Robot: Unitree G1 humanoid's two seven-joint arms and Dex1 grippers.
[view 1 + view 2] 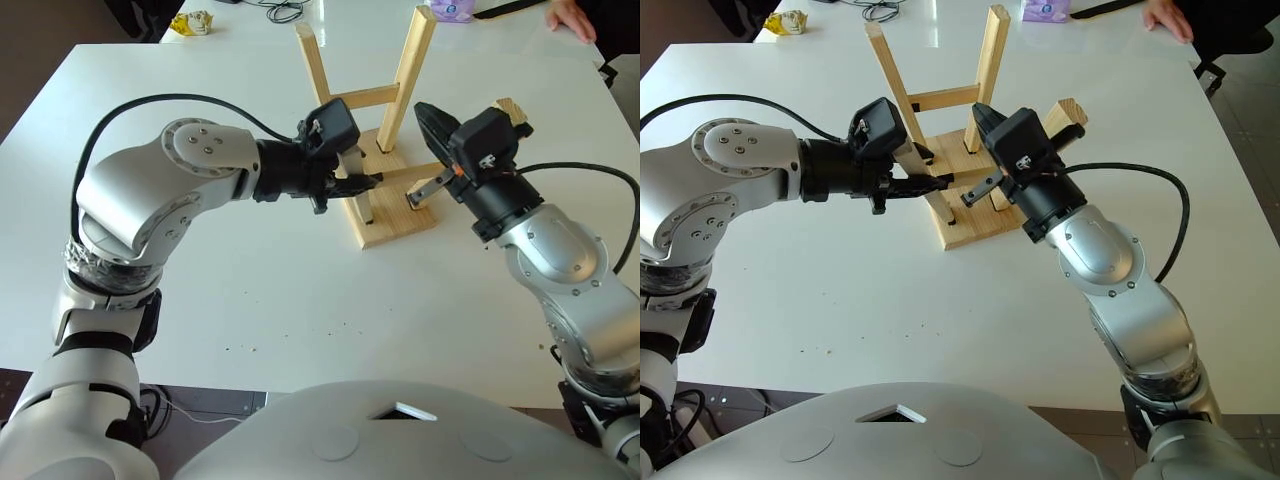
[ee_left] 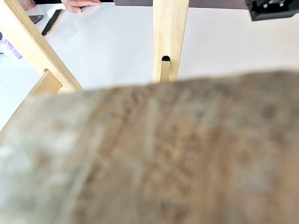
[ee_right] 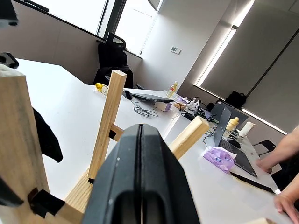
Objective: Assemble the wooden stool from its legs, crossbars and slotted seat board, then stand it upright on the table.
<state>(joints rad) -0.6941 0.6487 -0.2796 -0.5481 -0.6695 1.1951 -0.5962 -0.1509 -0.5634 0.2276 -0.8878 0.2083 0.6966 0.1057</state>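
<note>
The wooden stool lies upside down, its seat board (image 1: 398, 226) flat on the white table (image 1: 250, 290). Two tall legs (image 1: 410, 70) stand up at the back, joined by a crossbar (image 1: 365, 97). My left gripper (image 1: 358, 181) is shut on the front left leg (image 1: 363, 207), well above the board; that wood is a close blur (image 2: 163, 154) in the left wrist view. My right gripper (image 1: 420, 160) is shut, its black and grey fingers above a low crossbar (image 1: 400, 175). Another leg (image 1: 1068, 115) leans out behind it.
A yellow wrapper (image 1: 192, 22), cables (image 1: 285, 10) and a purple packet (image 1: 447, 10) lie along the far edge. A person's hand (image 1: 572, 17) rests at the far right corner. Bare tabletop stretches in front of the stool.
</note>
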